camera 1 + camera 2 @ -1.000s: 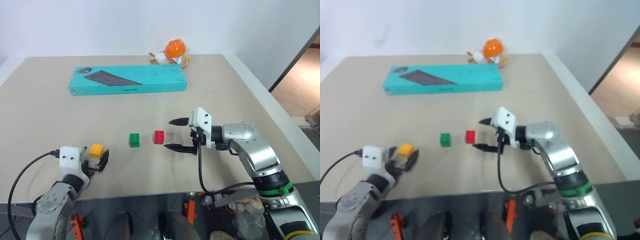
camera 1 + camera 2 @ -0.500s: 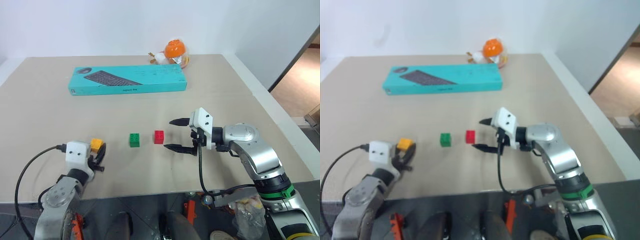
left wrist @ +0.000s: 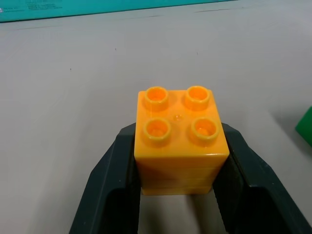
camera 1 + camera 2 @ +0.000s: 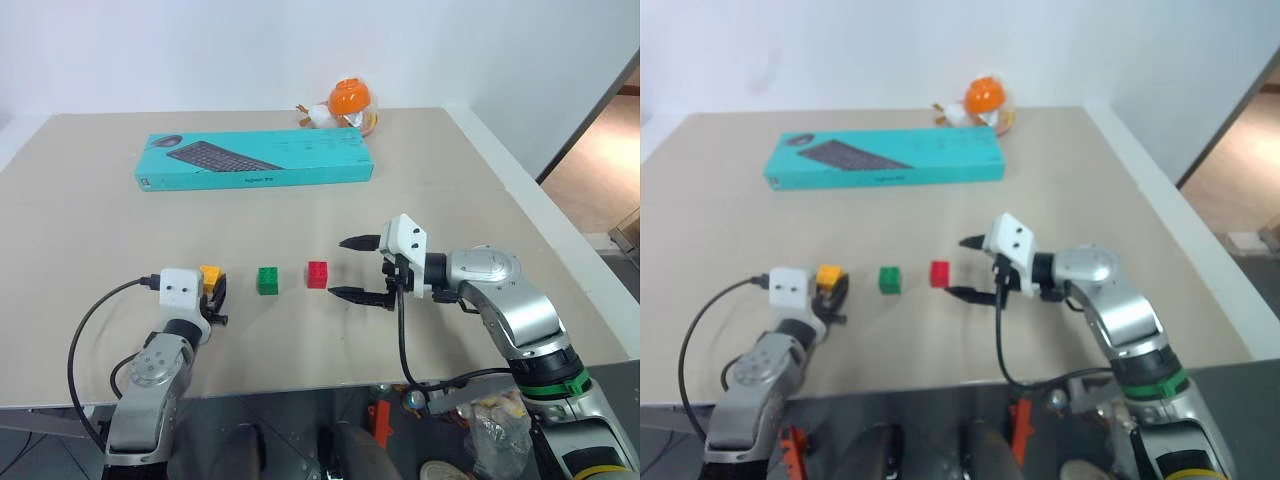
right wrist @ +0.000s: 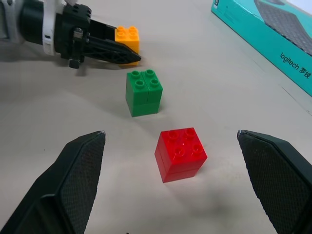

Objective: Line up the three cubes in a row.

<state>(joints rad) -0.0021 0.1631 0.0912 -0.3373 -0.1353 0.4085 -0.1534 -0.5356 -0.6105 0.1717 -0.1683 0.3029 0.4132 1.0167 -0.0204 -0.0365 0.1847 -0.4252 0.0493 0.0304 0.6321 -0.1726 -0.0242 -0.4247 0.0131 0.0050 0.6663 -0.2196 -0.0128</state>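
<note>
Left gripper [image 4: 213,300] clamps the yellow cube [image 3: 180,139] at the near left of the table [image 4: 80,250].
Its fingers hide the cube's sides – studs show. To its right sit the green cube [image 4: 268,280], then the red cube [image 4: 318,274], apart, in a line. Right gripper [image 4: 357,268] – spread wide, empty – is just right of red. Far back: teal box [image 4: 256,160], orange toy [image 4: 350,100] partly behind it.

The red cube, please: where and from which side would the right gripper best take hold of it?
Grip the red cube on its two flat side walls, below the studded top. The open right gripper already faces it from the robot's right, one finger on either side, so a level approach leftward should suit; the green cube stands apart beyond.
</note>
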